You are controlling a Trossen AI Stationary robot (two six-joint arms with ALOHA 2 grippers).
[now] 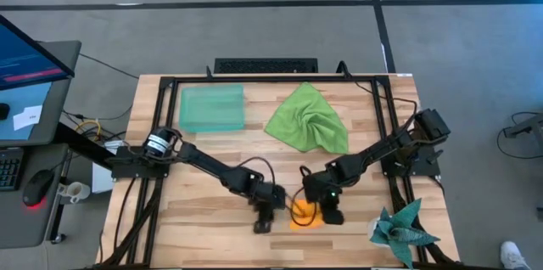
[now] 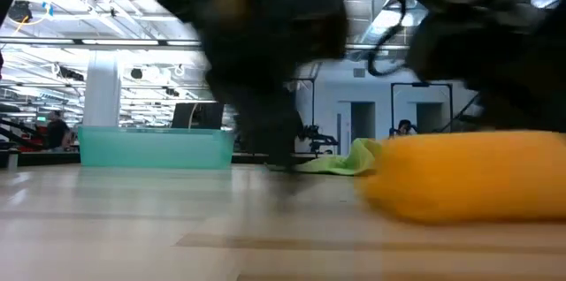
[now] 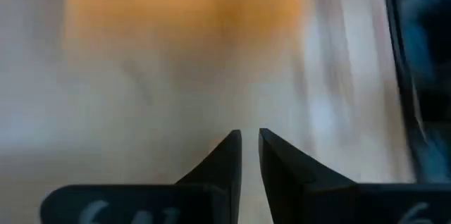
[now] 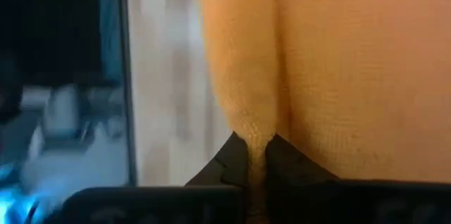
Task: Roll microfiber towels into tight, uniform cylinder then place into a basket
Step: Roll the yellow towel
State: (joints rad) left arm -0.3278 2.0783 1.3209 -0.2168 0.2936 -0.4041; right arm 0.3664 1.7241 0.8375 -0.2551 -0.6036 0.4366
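**Orange towel mid-roll, right gripper pinching a fold**

- Orange microfiber towel (image 1: pixel 304 213) sits bottom centre of the high view, bunched between the two grippers. In the low view it shows at right as a thick rounded roll (image 2: pixel 469 175) lying on the table (image 1: pixel 204 219).
- Right gripper (image 4: pixel 256 155): fingers nearly together with a ridge of orange cloth clamped between the tips. It sits just right of the towel in the high view.
- Left gripper (image 3: pixel 250 146): fingertips almost touching, nothing between them, bare wood ahead and the orange blur beyond. It sits just left of the towel in the high view.
- Lime green towel (image 1: pixel 309 120): crumpled heap, upper centre of the high view, not rolled.
- Basket (image 1: pixel 211 108): upper left of the green towel, well apart from the orange one. No towel in it.
- Dark teal spiky plant (image 1: pixel 402 227): lower right, out of play.

Handling, my read: towel is light, soft, zero stiffness, and the pile looks grippy on wood. A single-layer pinch likely just peels that layer and loosens the roll. Better to clamp across the full roll thickness near its middle, squeezing firmly so the loose edge stays trapped. Expect sag at both ends on the lift.
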